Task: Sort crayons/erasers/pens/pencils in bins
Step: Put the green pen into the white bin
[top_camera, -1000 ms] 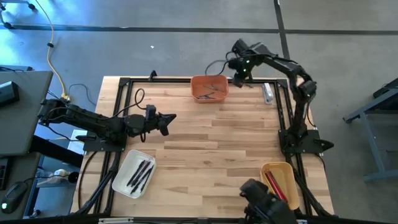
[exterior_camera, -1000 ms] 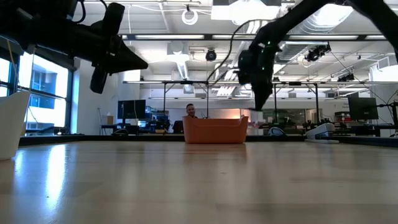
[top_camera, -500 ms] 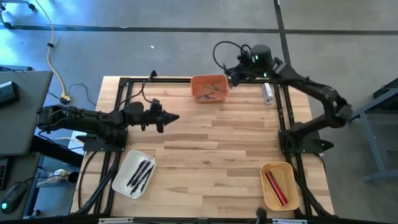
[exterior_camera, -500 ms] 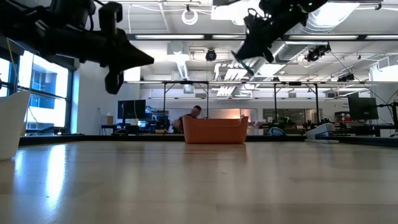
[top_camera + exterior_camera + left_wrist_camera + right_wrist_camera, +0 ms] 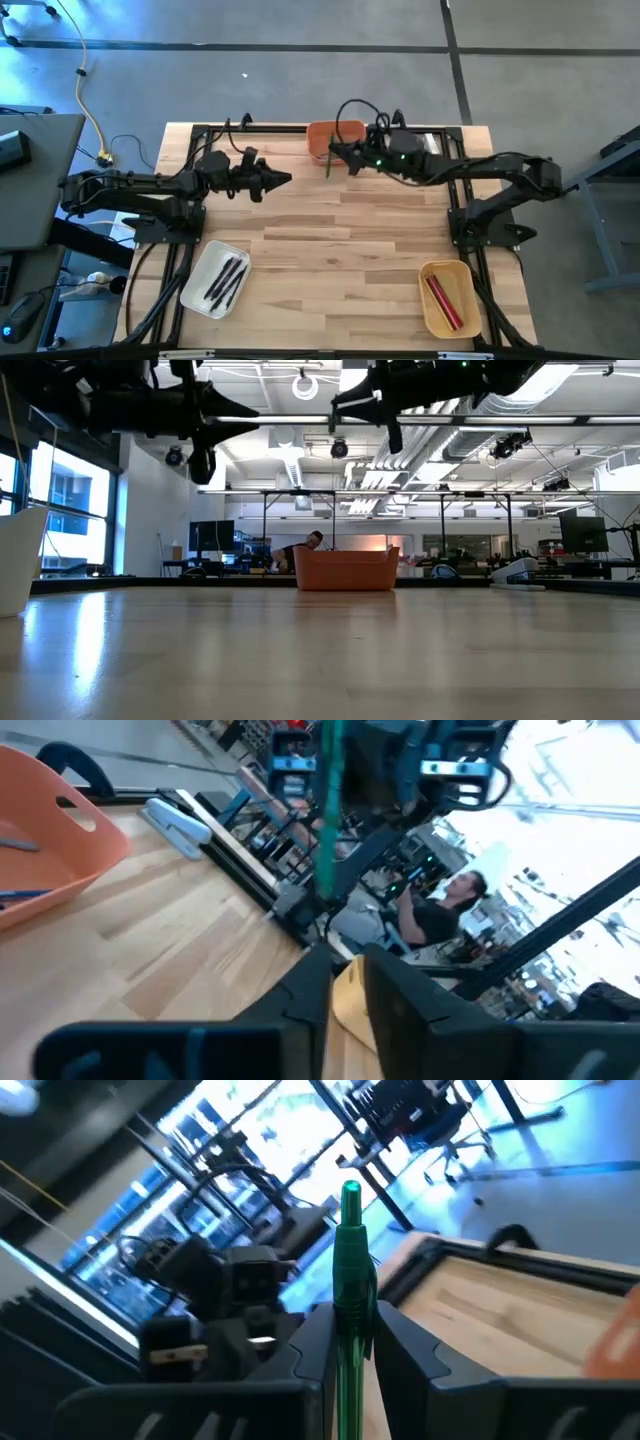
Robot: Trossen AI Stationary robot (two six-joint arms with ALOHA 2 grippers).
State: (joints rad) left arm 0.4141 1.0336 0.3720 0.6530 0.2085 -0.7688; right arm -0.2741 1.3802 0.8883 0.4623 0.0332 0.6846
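Observation:
My right gripper (image 5: 333, 153) reaches level over the table's far middle, in front of the orange bin (image 5: 318, 135), shut on a green pen (image 5: 327, 166). My left gripper (image 5: 288, 180) points level at it from the table's left, a hand's width away. Its fingers (image 5: 305, 995) stand a narrow gap apart with nothing between them. The left wrist view shows the green pen (image 5: 327, 820) straight ahead. The white bin (image 5: 190, 290) at the near left holds black sticks. The tan-yellow bin (image 5: 447, 266) at the near right holds red ones. My right gripper pinches the green pen's shaft (image 5: 348, 1295) between its two fingers, which come level from the table's right. The pen lies across the fingers and its capped end (image 5: 350, 1190) sticks out past them. It is lifted well clear of the table.
A grey-and-white stapler (image 5: 175, 820) lies at the far right beside the orange bin (image 5: 60, 830). A black frame runs along the table's edges. The wooden middle of the table lies bare. Beyond the far edge a person (image 5: 312, 543) is in the room.
My right gripper has swung from just right of the orange bin to in front of it, rising and tipping from pointing down to level. My left gripper has swung toward the far edge and risen a little, and now faces the right gripper.

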